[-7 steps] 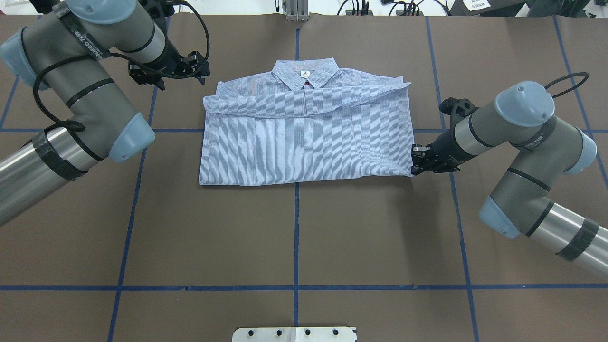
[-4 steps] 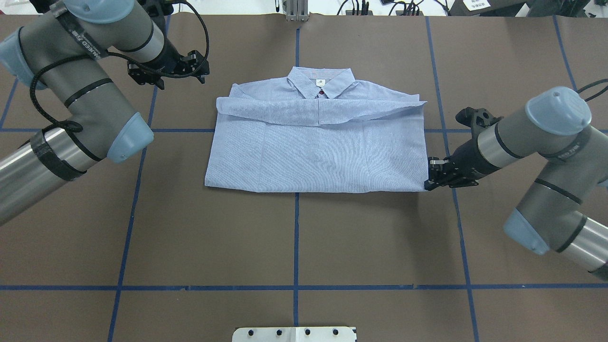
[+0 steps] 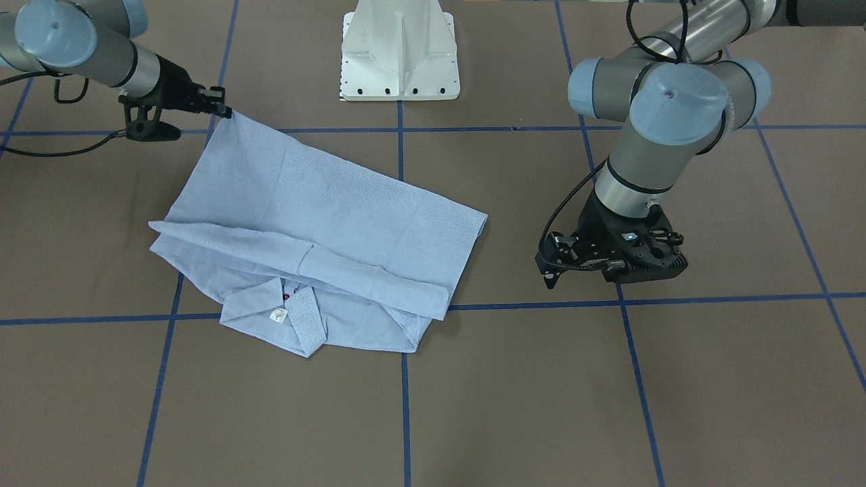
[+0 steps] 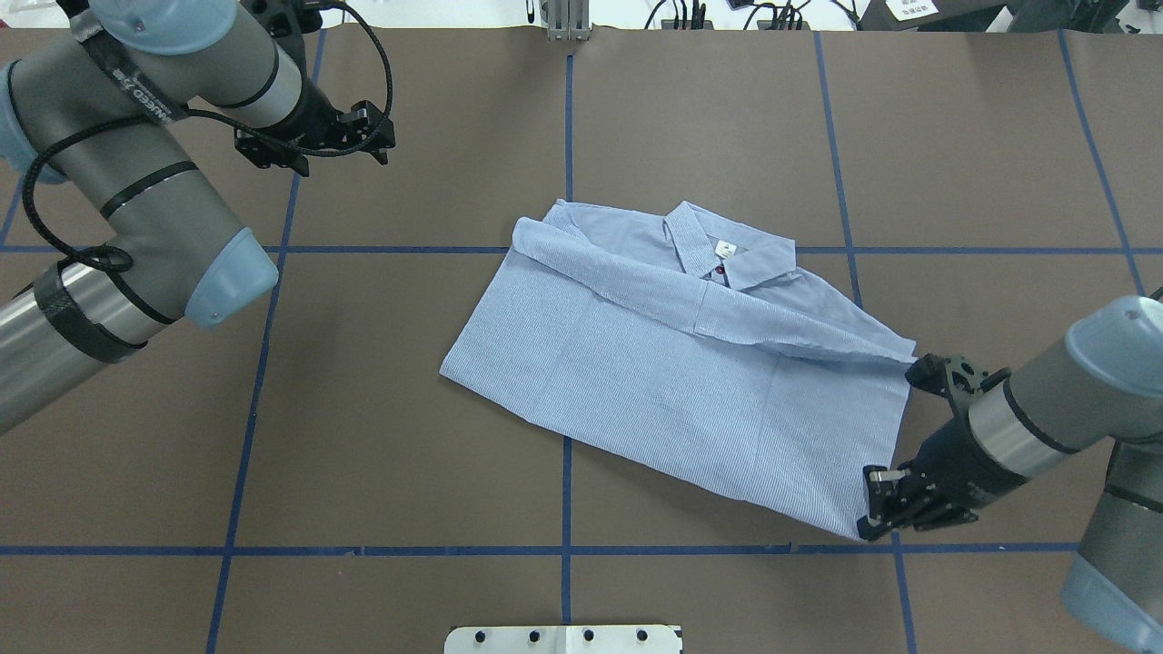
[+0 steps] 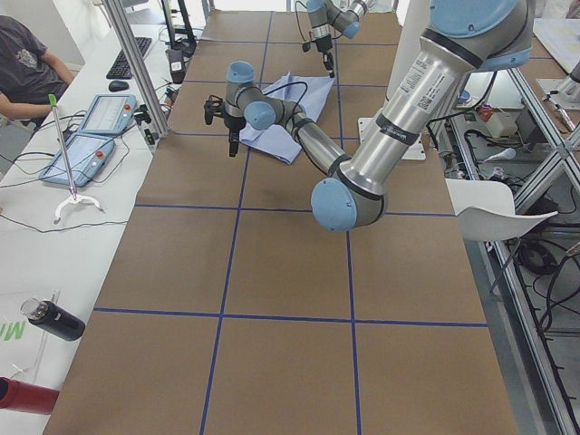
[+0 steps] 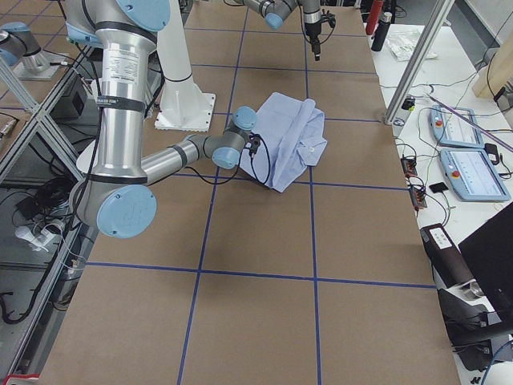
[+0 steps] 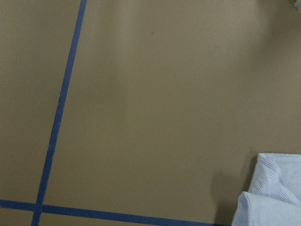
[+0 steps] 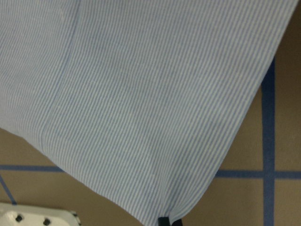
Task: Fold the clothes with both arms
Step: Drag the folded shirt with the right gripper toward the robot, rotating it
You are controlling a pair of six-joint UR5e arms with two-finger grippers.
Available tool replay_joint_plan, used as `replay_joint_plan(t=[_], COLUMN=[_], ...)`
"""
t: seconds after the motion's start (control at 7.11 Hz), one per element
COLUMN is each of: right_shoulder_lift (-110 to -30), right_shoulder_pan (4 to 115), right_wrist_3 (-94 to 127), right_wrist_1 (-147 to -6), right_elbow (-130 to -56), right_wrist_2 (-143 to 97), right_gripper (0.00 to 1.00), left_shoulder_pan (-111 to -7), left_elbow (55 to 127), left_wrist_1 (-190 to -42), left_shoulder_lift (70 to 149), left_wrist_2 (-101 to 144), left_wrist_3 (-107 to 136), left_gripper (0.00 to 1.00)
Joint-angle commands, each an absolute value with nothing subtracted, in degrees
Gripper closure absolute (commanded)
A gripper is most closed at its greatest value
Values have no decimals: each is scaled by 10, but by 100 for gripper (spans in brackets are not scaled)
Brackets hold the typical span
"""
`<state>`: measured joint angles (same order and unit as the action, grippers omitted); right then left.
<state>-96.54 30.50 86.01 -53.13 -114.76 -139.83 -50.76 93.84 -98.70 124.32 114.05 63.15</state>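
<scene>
Shirt is folded and lies skewed on the table, running from centre toward 4 o'clock in the overhead view, collar at its 12 o'clock. Right gripper is pinched tight on the shirt's 4 o'clock corner. Left gripper sits at 10 o'clock, well apart from the shirt — jaws spread wide, holding nothing.

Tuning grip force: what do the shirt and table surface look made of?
The shirt looks like thin woven cotton or a blend, matte: fine stripes, soft creases, its corner pinched in the right gripper. The table surface looks like matte brown paper or card, glare-free, with blue tape stuck on.
</scene>
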Motion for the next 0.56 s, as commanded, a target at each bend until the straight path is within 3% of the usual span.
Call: replay_joint_plan(t=[0.0, 0.42], right_shoulder_lift=[-963, -979], right_shoulder_pan=[183, 130], right_wrist_3=[1019, 1094], right_wrist_1=[-531, -532], right_elbow=[-1189, -1200], right_wrist_2=[-1413, -1411], right_gripper=[100, 100], left_shoulder_pan=[-506, -503], left_elbow=[959, 961], left_wrist_1=[-987, -988], left_shoulder_lift=[1224, 1223], left_wrist_2=[1136, 1136], left_wrist_3=[631, 631], left_gripper=[0, 0])
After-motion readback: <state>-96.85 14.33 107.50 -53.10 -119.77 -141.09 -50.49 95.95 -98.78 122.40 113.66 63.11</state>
